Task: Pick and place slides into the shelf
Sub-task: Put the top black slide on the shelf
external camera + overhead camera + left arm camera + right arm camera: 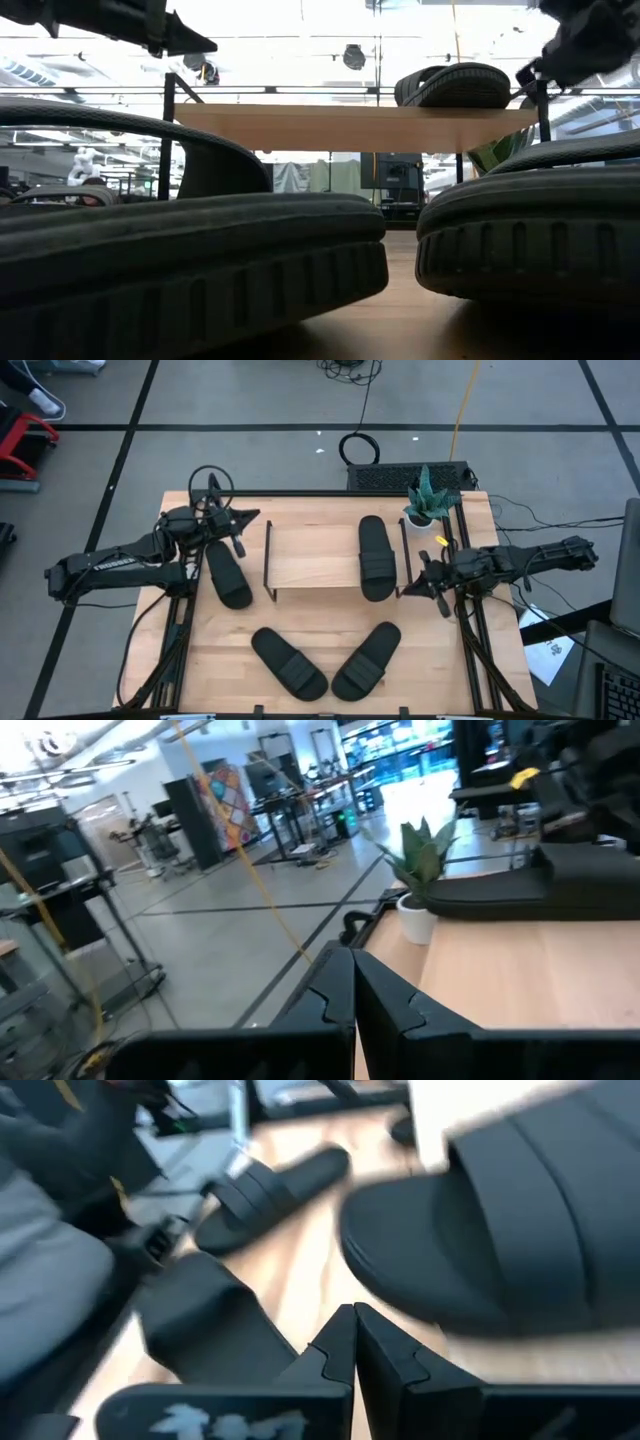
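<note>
The shelf (318,556) stands mid-table, and one black slide (377,557) lies sole-down at the right end of its plank. Another slide (228,573) lies on the table left of the shelf. Two more slides (289,662) (366,660) lie near the front edge. My left gripper (254,516) hovers shut above the shelf's far left corner; its wrist view shows its shut fingers (353,965) before the plank (520,970). My right gripper (406,590) is shut just right of the shelf's right frame, its fingers (353,1318) aimed at the shelved slide (510,1220).
A small potted plant (428,500) stands at the table's far right corner, close behind my right arm. Black rails (470,630) run along the table's sides. The two front slides fill the low view (190,260) (540,240). Bare plank lies left of the shelved slide.
</note>
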Motion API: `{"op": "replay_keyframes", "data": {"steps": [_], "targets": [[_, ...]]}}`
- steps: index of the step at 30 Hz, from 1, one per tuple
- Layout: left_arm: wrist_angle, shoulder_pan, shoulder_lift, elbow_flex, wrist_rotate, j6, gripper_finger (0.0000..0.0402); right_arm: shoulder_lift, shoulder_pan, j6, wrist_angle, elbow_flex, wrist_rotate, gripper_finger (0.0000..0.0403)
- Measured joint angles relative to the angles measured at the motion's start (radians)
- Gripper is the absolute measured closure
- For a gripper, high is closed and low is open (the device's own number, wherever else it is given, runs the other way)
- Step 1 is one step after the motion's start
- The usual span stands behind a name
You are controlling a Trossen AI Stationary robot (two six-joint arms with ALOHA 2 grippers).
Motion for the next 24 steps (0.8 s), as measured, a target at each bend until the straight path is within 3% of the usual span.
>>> {"op": "replay_keyframes", "data": {"steps": [6, 12, 24], "targets": [[-0.014, 0.000, -0.013, 0.000, 0.158, 0.032, 0.0401, -0.002, -0.002, -0.073, 0.147, 0.009, -0.060, 0.0403], [-0.038, 0.018, -0.050, 0.000, 0.209, 0.008, 0.0401, 0.014, -0.017, -0.149, 0.181, 0.039, -0.059, 0.0403], [-0.208, 0.022, -0.167, 0.000, 0.131, -0.118, 0.0401, 0.076, -0.101, -0.203, 0.304, 0.040, -0.057, 0.0403]]}}
